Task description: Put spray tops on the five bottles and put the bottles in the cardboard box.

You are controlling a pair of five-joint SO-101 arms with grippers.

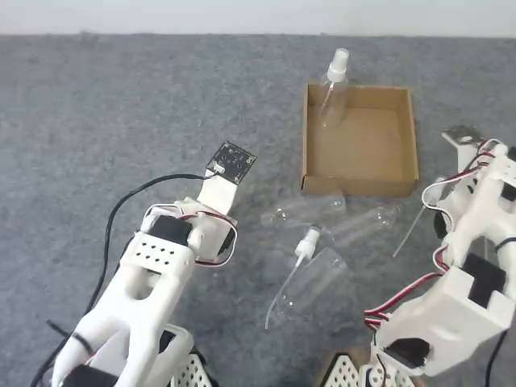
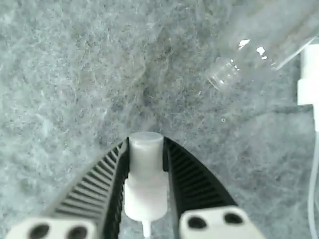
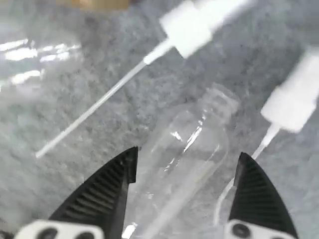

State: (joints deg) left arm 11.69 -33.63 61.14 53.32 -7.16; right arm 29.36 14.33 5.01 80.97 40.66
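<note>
Spray top: the white spray top sat clamped between the jaws of your left gripper — head at the fingertips, thin tube running back toward the wrist.
Left gripper's place: it hung over bare carpet, near the threaded neck of an open bottle lying on its side. A second top lay just beside that neck.
Right gripper: your right gripper was spread wide over a clear bottle lying on the carpet, the body between the two fingers. You could not tell whether either finger touched it.
Tops by it: a long-tube top lay past the bottle's neck, and a side top lay just beside the neck.
Box: the cardboard box sat open side up on the far part of the carpet, nearer your right arm than your left arm.
Capped bottle: one capped bottle stood in the box's far corner, on the left arm's side.
Loose bottles: a left bottle and a right bottle lay just in front of the box's front wall. A near bottle lay closer to the arm bases.
Top beside them: a curved-tube top lay at the near bottle's end — its tube bending along that bottle's side.
</note>
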